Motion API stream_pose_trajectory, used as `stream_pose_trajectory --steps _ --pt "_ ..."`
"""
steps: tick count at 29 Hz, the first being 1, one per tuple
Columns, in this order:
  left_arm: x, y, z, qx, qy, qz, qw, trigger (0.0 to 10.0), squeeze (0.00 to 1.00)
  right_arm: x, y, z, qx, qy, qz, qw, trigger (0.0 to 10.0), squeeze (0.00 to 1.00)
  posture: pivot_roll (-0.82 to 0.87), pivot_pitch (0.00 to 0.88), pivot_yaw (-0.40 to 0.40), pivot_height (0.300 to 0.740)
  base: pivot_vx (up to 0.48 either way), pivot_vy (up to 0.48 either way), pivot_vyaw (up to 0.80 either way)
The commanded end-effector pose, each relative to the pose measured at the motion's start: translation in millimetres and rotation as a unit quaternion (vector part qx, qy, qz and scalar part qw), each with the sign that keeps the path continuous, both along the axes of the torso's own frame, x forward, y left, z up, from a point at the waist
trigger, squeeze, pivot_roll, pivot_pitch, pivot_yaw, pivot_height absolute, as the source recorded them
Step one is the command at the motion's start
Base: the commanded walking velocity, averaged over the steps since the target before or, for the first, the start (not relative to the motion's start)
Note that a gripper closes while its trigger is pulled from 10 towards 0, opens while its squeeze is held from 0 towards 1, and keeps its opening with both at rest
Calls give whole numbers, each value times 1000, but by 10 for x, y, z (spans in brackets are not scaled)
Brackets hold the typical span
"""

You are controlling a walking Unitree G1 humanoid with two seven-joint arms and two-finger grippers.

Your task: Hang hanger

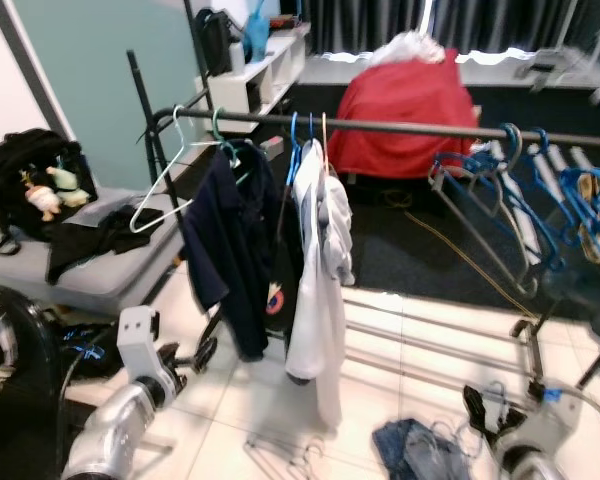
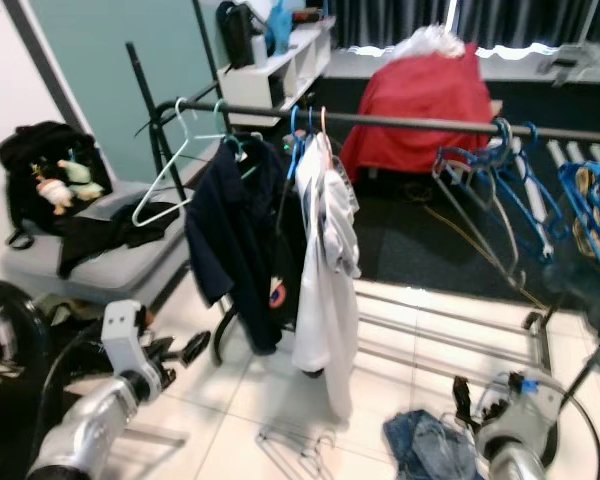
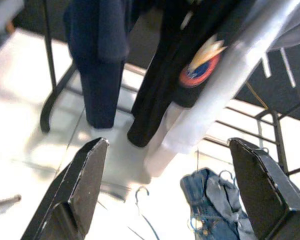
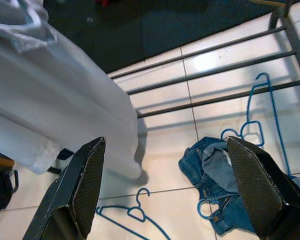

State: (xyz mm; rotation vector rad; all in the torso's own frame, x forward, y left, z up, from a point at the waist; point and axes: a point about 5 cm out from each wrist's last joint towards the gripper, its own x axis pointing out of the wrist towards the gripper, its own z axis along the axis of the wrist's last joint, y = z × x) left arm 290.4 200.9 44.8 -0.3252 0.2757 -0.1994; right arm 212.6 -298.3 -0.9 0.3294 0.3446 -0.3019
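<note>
A dark rail (image 1: 400, 127) of a clothes rack runs across the room. On it hang an empty white hanger (image 1: 160, 190), a navy garment (image 1: 230, 250), a white garment (image 1: 315, 290) and several blue hangers (image 1: 500, 190) at the right. Loose hangers (image 2: 295, 450) lie on the tiles below, one of them blue (image 4: 132, 212). Beside them lies a heap of jeans (image 1: 420, 450) threaded on a hanger. My left gripper (image 1: 195, 355) is low at the left, open and holding nothing. My right gripper (image 1: 480, 405) is low at the right, above the jeans, also open and holding nothing.
A grey bench (image 1: 100, 280) at the left carries a black bag (image 1: 35, 175) with plush toys and dark clothing. The rack's lower bars (image 1: 430, 335) cross the tiles. Behind it are a dark carpet, a red-covered heap (image 1: 405, 110) and a white shelf (image 1: 260, 70).
</note>
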Motion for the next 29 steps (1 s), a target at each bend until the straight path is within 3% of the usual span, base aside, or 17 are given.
stream_pose_trajectory --steps 1,8,10,23,29 --pt "30 24 4 29 -3 -3 1000 10000 0 15 53 -32 0 0 10 1000 10000 0 -150 0 60 710 0 0 0" --pt "11 54 -105 69 13 -3 998 10000 0 32 71 -42 -1 0 14 1000 10000 0 -151 0 65 710 0 0 0" --pt "-72 91 -277 86 46 2 995 10000 0 51 137 -47 -14 2 41 999 10000 0 -144 0 79 710 0 0 391" --pt "-176 12 -416 93 64 -21 993 10000 0 55 186 -59 -25 7 66 997 10000 0 -130 0 73 710 0 0 779" --pt "-194 -48 -448 100 67 -54 991 10000 0 32 122 -66 0 1 32 999 10000 0 -131 0 77 710 0 0 0"
